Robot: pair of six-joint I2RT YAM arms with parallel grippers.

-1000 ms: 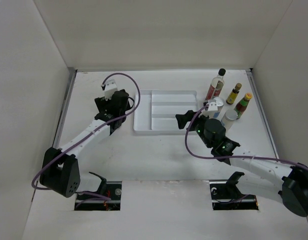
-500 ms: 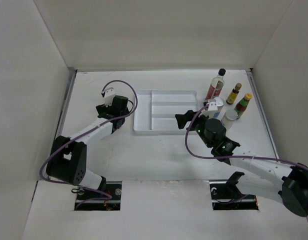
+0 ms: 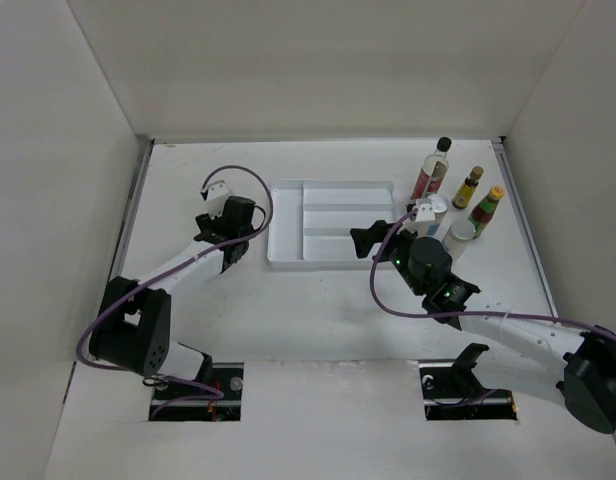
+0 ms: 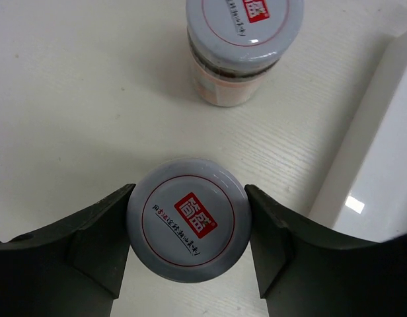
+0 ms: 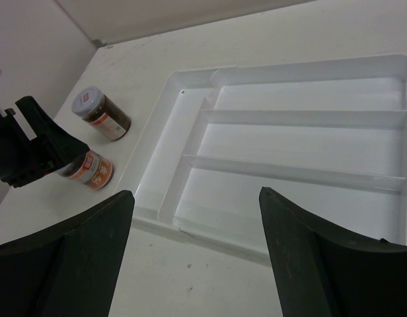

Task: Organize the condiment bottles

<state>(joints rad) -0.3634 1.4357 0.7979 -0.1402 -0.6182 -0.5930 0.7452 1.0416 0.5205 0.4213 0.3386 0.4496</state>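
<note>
While left of the white tray (image 5: 296,117), left gripper (image 4: 187,232): clamped on silver-lidded jar (image 4: 187,218).
Right gripper (image 5: 195,198): fingers apart, by the tray.

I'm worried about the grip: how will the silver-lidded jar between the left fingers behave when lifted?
The silver-lidded jar looks rigid, so it likely won't deform. The left gripper pinches its smooth round lid, so it may slip or twist. Seemingly short, it probably won't tip.

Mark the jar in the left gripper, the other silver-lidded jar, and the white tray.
Gripped jar (image 4: 187,226): left wrist view, centre of its lid.
Other silver-lidded jar (image 4: 245,23): left wrist view, top of its lid.
White tray (image 5: 302,117): right wrist view, a divider wall.
</note>
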